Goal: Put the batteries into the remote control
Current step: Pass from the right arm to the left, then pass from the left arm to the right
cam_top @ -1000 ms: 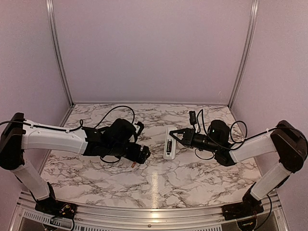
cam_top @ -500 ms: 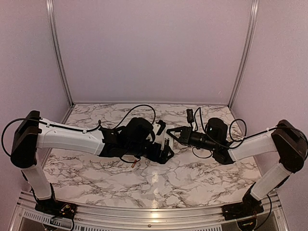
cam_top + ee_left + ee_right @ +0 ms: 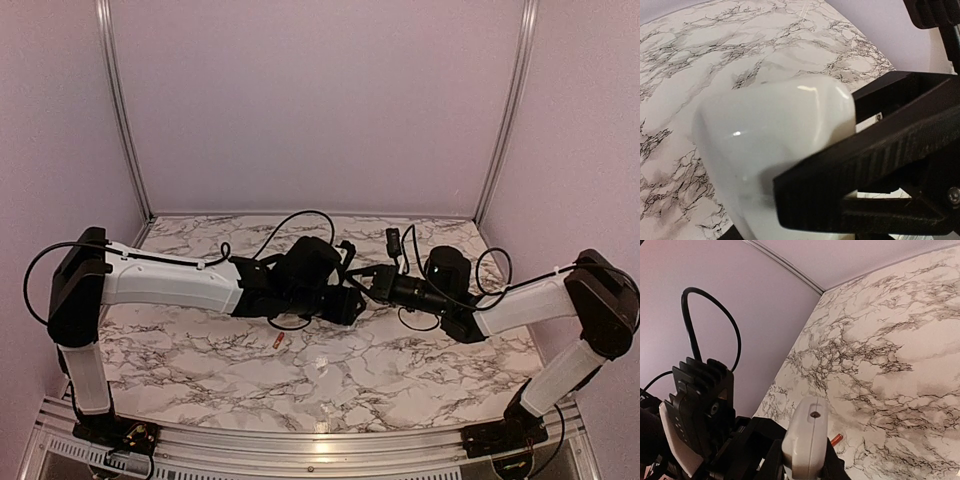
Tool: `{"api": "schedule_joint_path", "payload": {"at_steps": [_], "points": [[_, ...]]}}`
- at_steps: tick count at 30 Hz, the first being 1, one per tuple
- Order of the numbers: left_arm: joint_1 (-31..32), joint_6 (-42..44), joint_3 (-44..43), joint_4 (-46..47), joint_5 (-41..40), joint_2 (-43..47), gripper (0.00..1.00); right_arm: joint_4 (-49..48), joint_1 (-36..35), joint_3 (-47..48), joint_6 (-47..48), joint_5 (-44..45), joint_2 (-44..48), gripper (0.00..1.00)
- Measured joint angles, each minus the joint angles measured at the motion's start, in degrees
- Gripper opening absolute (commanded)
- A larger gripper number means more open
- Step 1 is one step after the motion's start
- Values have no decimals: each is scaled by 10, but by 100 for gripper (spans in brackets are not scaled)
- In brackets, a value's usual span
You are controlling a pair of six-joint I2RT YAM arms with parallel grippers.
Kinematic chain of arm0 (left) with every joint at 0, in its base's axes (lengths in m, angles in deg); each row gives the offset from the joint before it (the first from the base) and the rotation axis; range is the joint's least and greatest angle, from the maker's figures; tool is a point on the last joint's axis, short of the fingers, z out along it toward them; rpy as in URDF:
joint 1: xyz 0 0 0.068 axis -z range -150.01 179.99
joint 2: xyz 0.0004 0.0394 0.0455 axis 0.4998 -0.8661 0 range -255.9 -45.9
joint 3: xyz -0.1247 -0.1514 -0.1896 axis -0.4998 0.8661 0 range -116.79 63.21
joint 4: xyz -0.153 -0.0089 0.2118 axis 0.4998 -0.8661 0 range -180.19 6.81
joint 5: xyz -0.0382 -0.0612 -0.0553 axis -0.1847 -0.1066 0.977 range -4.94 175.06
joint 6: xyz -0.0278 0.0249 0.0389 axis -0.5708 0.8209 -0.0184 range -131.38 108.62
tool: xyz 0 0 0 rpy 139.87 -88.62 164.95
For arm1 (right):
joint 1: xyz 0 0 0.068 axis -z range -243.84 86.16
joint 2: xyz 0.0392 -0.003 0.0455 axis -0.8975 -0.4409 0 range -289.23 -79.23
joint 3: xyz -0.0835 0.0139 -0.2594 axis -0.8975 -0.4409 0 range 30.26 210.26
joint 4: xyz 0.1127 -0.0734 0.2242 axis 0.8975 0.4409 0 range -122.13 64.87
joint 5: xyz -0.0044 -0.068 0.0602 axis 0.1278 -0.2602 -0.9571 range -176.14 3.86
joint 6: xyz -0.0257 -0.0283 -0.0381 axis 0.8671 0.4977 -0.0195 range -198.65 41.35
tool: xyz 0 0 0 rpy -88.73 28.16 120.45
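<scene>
Left arm is being held stretched out from its base at the near left. Its first link is upright, the white forearm is running almost level toward table centre, and the wrist is low over the marble table [image 3: 430, 375]. Right arm is being held bent, elbow out at the far right, forearm angled left and down to the same spot, so the claws are being held tip to tip. Remote control [image 3: 772, 140] is being pinched on edge, off the table, by the right gripper [image 3: 372, 283], jaws nearly together across its thin body. Left gripper [image 3: 345, 303] jaws are being held partway apart around the remote, one black finger [image 3: 865, 165] lying across the white shell; whether it is clamped cannot be told. One battery [image 3: 279, 341] is being left lying on the marble below the left wrist, apart from both claws
</scene>
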Motion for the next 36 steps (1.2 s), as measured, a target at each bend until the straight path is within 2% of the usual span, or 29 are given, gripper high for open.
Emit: {"api": "schedule_joint_path", "payload": {"at_steps": [5,8,14,22,25,29,32,34,36], "points": [[-2,-6,1,-2,-3,2,41,21,0,3,15,10,17,29],[-2,30,24,1,-8,15,37,59,0,10,16,-3,32,35],[-2,106,90,2,-6,49,32,107,6,21,14,-47,42,35],[3,165,92,3,-6,56,31,135,8,31,10,-106,33,37],[9,176,92,3,-6,56,31,137,9,36,8,-119,24,32],[16,185,92,2,-7,56,32,138,9,40,4,-129,14,19],[18,191,92,-4,-16,56,42,141,9,41,-2,-134,12,8],[18,192,92,-6,-16,56,55,143,9,41,0,-136,11,0],[19,191,92,-8,-17,56,72,143,10,41,0,-136,11,0]]}}
